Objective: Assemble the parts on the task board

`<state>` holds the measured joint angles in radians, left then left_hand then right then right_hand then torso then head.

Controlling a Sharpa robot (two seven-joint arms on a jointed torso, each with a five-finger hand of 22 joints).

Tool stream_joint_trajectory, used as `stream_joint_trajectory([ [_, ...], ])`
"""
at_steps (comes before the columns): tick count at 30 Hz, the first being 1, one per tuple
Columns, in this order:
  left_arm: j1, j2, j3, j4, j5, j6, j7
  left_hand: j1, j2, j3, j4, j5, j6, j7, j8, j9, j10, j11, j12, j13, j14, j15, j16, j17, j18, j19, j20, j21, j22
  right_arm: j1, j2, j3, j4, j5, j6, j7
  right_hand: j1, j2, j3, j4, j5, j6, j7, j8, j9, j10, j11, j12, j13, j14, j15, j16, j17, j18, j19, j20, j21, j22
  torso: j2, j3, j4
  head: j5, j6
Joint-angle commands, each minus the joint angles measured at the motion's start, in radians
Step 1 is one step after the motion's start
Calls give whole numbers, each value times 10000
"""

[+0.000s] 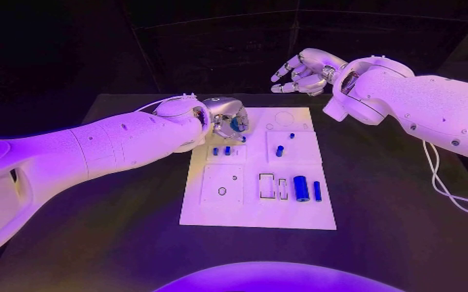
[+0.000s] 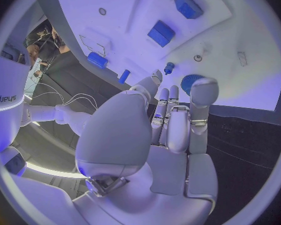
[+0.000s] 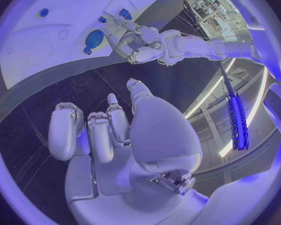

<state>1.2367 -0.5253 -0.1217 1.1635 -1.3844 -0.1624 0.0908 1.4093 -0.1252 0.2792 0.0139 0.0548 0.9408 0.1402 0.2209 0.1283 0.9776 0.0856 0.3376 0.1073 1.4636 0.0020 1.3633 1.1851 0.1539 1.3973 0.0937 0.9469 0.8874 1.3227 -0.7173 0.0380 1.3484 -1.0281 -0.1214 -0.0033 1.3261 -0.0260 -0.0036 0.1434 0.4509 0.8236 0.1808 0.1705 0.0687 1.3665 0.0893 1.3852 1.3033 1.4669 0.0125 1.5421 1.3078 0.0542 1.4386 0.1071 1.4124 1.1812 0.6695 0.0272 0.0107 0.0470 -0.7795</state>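
White board flat mid-table, long axis running away from the robot. Left hand low over the board's far left part, fingers curled downward toward the plate, tips close to a round blue disc and a small blue peg; cannot tell whether anything is pinched or touched. Right hand raised well above the table beyond the board's far right corner, fingers bent and apart, holding nothing. Blue parts spread over the board: two short pieces side by side just under the left hand, one small piece near the middle, a tiny one beyond it. Nearer the robot, a thick cylinder lying beside a thin bar on the right side, both next to rectangular slots. Small round hole on the near left panel. Faint circle outline at the far end. In the left wrist view, two blue blocks seated on a raised panel.
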Motion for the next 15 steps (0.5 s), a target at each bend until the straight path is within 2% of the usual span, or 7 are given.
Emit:
stream_joint_trajectory([
  [1, 2, 114, 6, -180, -548, 392, -137, -141, 5, 7, -68, -26, 117, -15, -78, -22, 100, -22, -60, -40, 211, -62, 42, -24, -154, 79, 0, 78, 80, 18, 17, 6, 2, -4, 44, 112, 50, 29, -17, 14, 30, -54, -41, 72, -9, -88, -16, -45, -13, 890, -55, -37, 2058, 176, -46, 9, -37, -17, -5, 5, -4, 23, -8],
  [3, -5, 195, 7, -288, -563, 420, -132, -149, 12, 15, -76, -27, 151, -20, -89, -33, 131, -27, -70, -62, 222, -67, 44, -31, -161, 101, -6, 111, 115, 18, 21, 6, 4, -4, 43, 110, 50, 29, -17, 14, 30, -54, -41, 72, -9, -88, -16, -45, -13, 890, -55, -37, 2058, 176, -46, 9, -37, -17, -4, 11, -3, 9, 0],
  [8, -30, 352, 8, -458, -579, 458, -101, -155, 65, 76, -109, -26, 276, -41, -129, -73, 267, -47, -102, -138, 259, -86, 53, -52, -192, 180, -25, 259, 274, 18, 40, 6, 2, -4, 44, 109, 50, 29, -17, 14, 30, -54, -41, 72, -9, -88, -16, -45, -13, 890, -55, -37, 2058, 176, -46, 9, -37, -17, -8, -2, 21, -55, -6],
  [15, -52, 514, 9, -635, -584, 591, -121, -137, 165, 254, -183, -26, 514, -83, -171, -124, 648, -118, -91, -214, 295, -144, 58, -95, -235, 279, -73, 475, 516, 18, 63, 6, 1, -4, 48, 109, 64, 36, -10, 10, 35, -52, -42, 76, -9, -85, -17, -42, -8, 891, -56, -36, 2062, 175, -45, 9, -36, -11, -8, 3, 15, -78, -27],
])
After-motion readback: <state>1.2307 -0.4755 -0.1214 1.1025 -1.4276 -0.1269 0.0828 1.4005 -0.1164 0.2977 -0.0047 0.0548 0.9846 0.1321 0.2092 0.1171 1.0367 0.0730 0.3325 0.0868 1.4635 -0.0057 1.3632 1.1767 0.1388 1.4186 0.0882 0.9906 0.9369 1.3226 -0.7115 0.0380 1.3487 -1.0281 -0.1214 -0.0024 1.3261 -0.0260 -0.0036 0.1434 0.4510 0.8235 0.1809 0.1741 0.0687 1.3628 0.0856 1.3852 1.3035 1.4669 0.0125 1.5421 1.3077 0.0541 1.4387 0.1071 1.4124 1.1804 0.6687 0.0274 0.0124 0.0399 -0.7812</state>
